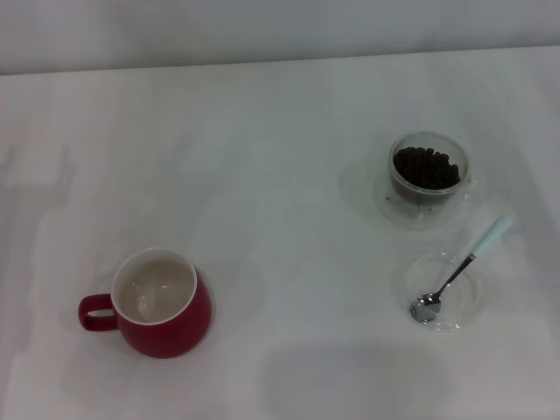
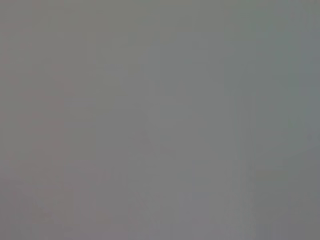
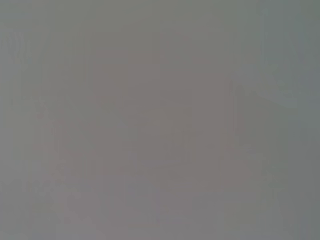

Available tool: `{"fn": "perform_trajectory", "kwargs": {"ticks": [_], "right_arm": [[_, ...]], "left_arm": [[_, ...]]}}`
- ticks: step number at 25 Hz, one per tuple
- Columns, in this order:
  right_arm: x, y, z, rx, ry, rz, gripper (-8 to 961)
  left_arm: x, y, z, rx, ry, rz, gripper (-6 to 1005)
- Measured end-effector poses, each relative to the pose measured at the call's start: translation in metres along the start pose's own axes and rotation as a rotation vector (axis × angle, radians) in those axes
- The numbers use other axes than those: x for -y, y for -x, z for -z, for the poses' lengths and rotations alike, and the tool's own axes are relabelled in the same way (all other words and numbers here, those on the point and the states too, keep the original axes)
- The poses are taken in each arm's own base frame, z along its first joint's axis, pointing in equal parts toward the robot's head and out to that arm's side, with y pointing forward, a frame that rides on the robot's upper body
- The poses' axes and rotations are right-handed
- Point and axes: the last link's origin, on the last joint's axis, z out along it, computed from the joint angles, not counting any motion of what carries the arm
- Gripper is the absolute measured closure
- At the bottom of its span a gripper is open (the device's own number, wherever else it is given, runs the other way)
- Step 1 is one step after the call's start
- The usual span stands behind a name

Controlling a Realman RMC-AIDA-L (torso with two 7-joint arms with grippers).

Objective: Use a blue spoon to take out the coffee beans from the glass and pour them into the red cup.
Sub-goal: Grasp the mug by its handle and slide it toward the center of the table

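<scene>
In the head view the red cup (image 1: 162, 306) stands at the front left of the white table, its white inside empty and its handle pointing left. The glass (image 1: 427, 173) stands on its clear saucer at the right, holding a heap of coffee beans (image 1: 426, 167). The blue spoon (image 1: 462, 268) lies nearer the front right, its metal bowl resting in a flat clear glass dish (image 1: 442, 292) and its pale handle pointing back and right. Neither gripper shows in any view. Both wrist views show only a plain grey field.
The white table (image 1: 280, 175) fills the head view; its far edge meets a pale wall at the top.
</scene>
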Motion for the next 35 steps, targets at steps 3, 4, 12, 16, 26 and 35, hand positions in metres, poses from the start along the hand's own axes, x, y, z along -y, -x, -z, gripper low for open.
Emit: {"fn": "perform_trajectory", "kwargs": {"ticks": [3,4,12,16,26,35], "right_arm": [[-0.003,-0.002,-0.003,-0.014,0.016,0.006,96],[-0.003,-0.002,-0.003,-0.014,0.02,0.011,96],[0.006,0.005,-0.005,0.003,0.037,0.04,96],[0.008,0.006,-0.004,0.001,0.036,0.046,96],[0.026,0.011,0.007,-0.01,0.013,0.099,96],[0.033,0.015,0.015,0.0,0.014,0.129,96]], "left_arm": [[0.0,0.0,0.003,0.003,-0.005,0.004,225],[0.0,0.0,0.004,0.004,-0.007,0.009,226],[-0.005,0.002,0.008,0.023,0.023,0.011,227],[-0.008,0.003,0.01,0.03,0.036,0.018,228],[-0.019,0.006,0.043,0.098,0.097,0.076,231],[-0.028,0.001,0.09,0.162,0.138,0.067,230]]}}
